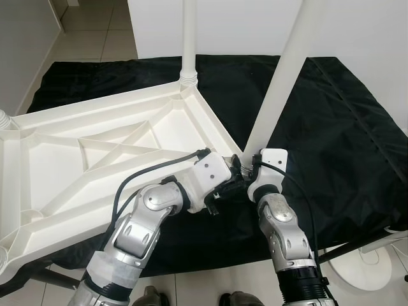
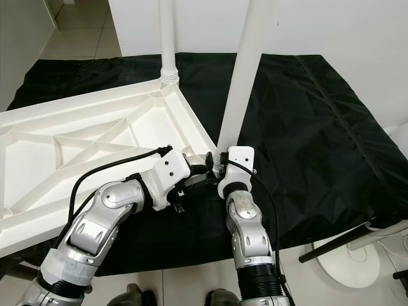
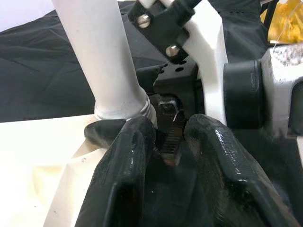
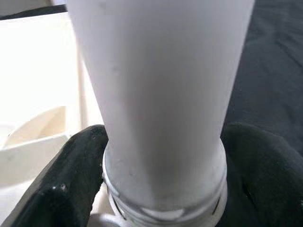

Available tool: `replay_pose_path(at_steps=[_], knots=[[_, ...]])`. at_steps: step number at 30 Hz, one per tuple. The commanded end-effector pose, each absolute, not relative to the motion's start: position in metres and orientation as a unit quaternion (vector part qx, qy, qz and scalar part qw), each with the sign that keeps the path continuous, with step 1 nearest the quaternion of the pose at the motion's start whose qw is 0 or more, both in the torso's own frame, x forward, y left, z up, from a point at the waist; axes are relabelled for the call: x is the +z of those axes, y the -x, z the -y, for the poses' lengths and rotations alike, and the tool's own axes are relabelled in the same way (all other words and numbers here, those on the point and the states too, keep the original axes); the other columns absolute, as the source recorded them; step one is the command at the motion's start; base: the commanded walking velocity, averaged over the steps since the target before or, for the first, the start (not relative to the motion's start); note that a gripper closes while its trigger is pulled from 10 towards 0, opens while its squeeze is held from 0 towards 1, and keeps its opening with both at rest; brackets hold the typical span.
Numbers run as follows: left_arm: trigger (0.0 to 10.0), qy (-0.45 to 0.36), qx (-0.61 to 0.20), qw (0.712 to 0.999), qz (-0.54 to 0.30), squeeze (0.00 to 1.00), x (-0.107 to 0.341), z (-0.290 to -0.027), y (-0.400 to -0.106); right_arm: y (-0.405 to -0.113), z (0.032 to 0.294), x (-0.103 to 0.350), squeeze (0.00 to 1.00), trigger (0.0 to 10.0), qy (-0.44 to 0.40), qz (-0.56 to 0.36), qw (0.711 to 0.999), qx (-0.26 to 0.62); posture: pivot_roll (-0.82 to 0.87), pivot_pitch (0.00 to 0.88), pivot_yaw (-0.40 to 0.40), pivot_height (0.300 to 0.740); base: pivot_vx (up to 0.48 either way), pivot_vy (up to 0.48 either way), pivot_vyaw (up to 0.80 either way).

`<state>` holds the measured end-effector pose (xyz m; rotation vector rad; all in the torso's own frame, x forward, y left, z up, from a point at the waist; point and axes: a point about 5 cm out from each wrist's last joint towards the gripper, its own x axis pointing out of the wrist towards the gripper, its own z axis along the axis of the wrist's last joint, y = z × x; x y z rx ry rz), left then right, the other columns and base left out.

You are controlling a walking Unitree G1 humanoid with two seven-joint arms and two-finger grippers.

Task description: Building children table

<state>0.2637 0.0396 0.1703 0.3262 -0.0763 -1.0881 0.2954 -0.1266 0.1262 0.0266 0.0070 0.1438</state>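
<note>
A black cloth [image 1: 331, 127] is covering a table, and the white tabletop [image 1: 95, 159] is lying on it upside down, its ribbed underside facing up and its long side running away to the robot's left. From the near right corner a white leg [image 1: 280, 76] is rising, its long axis pointing up and leaning a little to the right; a second leg [image 1: 189, 38] is standing upright in the far corner.

Both silver arms are reaching forward with elbows bent, meeting at the base of the near leg. The right gripper [image 4: 161, 189] is clasping that leg just above its threaded collar, one black finger [image 4: 61, 184] pressing on each side. The left gripper [image 3: 165, 151] is sitting just beside the same corner, its two fingers [image 3: 128, 165] slightly apart with nothing between them, one tip touching the tabletop's edge by the leg's foot.

The left wrist view is showing the right gripper's white housing and screws close behind the leg, while the right wrist view is showing the collar's threads. The eye views are also showing a white round stand base [image 1: 363, 271] on the tiled floor at the right.
</note>
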Motion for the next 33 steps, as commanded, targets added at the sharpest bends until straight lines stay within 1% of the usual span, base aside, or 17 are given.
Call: replay_pose_path(at_steps=[1, 3, 5, 6, 7, 9, 16, 19, 21, 22, 26, 29, 33], knots=[[10.0, -0.149, -0.478, 0.865, 0.04, 0.0, 0.171, -0.043, -0.268, -0.293, 0.127, 0.123, 0.0, 10.0, -0.016, -0.008, 0.996, 0.088, -0.15, 0.062, 0.009, 0.74, 0.0, 0.0, 0.0], [10.0, -0.141, -0.509, 0.849, 0.038, 0.0, 0.171, -0.043, -0.263, -0.292, 0.137, 0.133, 0.0, 10.0, 0.017, 0.015, 0.983, 0.181, -0.15, 0.059, 0.016, 0.74, 0.0, 0.0, 0.0], [10.0, -0.141, -0.509, 0.849, 0.038, 0.0, 0.171, -0.043, -0.263, -0.292, 0.137, 0.133, 0.0, 10.0, 0.017, 0.015, 0.983, 0.181, -0.15, 0.059, 0.016, 0.74, 0.0, 0.0, 0.0], [10.0, -0.145, -0.511, 0.847, 0.039, 0.0, 0.172, -0.043, -0.264, -0.293, 0.144, 0.137, 0.0, 10.0, 0.029, 0.023, 0.975, 0.22, -0.13, 0.056, 0.023, 0.74, 0.0, 0.0, 0.0], [10.0, -0.145, -0.511, 0.847, 0.039, 0.0, 0.172, -0.043, -0.264, -0.293, 0.144, 0.137, 0.0, 10.0, 0.029, 0.023, 0.975, 0.22, -0.13, 0.056, 0.023, 0.74, 0.0, 0.0, 0.0], [10.0, -0.153, -0.504, 0.849, 0.043, 0.0, 0.174, -0.044, -0.267, -0.299, 0.155, 0.143, 0.0, 10.0, 0.049, 0.031, 0.962, 0.266, -0.12, 0.05, 0.029, 0.74, 0.0, 0.0, 0.0], [10.0, -0.156, -0.502, 0.849, 0.045, 0.0, 0.176, -0.045, -0.268, -0.306, 0.157, 0.15, 0.0, 10.0, 0.07, 0.037, 0.952, 0.297, -0.11, 0.038, 0.028, 0.74, 0.0, 0.0, 0.0], [10.0, -0.16, -0.501, 0.85, 0.046, 0.0, 0.177, -0.045, -0.269, -0.311, 0.155, 0.153, 0.0, 10.0, 0.087, 0.04, 0.944, 0.317, -0.1, 0.031, 0.034, 0.74, 0.0, 0.0, 0.0], [10.0, -0.159, -0.502, 0.849, 0.047, 0.0, 0.179, -0.045, -0.269, -0.314, 0.155, 0.155, 0.0, 10.0, 0.1, 0.04, 0.932, 0.347, -0.1, 0.03, 0.036, 0.74, 0.0, 0.0, 0.0], [10.0, -0.159, -0.502, 0.849, 0.047, 0.0, 0.179, -0.045, -0.269, -0.314, 0.155, 0.155, 0.0, 10.0, 0.1, 0.04, 0.932, 0.347, -0.1, 0.03, 0.036, 0.74, 0.0, 0.0, 0.0], [10.0, -0.162, -0.507, 0.845, 0.049, 0.0, 0.18, -0.045, -0.27, -0.321, 0.16, 0.154, 0.0, 10.0, 0.12, 0.032, 0.919, 0.375, -0.1, 0.028, 0.051, 0.74, 0.0, 0.0, 0.0], [10.0, -0.164, -0.508, 0.844, 0.049, 0.0, 0.18, -0.045, -0.27, -0.324, 0.161, 0.153, 0.0, 10.0, 0.127, 0.029, 0.917, 0.377, -0.1, 0.028, 0.051, 0.74, 0.0, 0.0, 0.0], [10.0, -0.165, -0.513, 0.841, 0.05, 0.0, 0.182, -0.044, -0.272, -0.335, 0.165, 0.145, 0.0, 10.0, 0.136, 0.003, 0.912, 0.386, -0.11, 0.027, 0.063, 0.74, 0.0, 0.0, 0.0]])
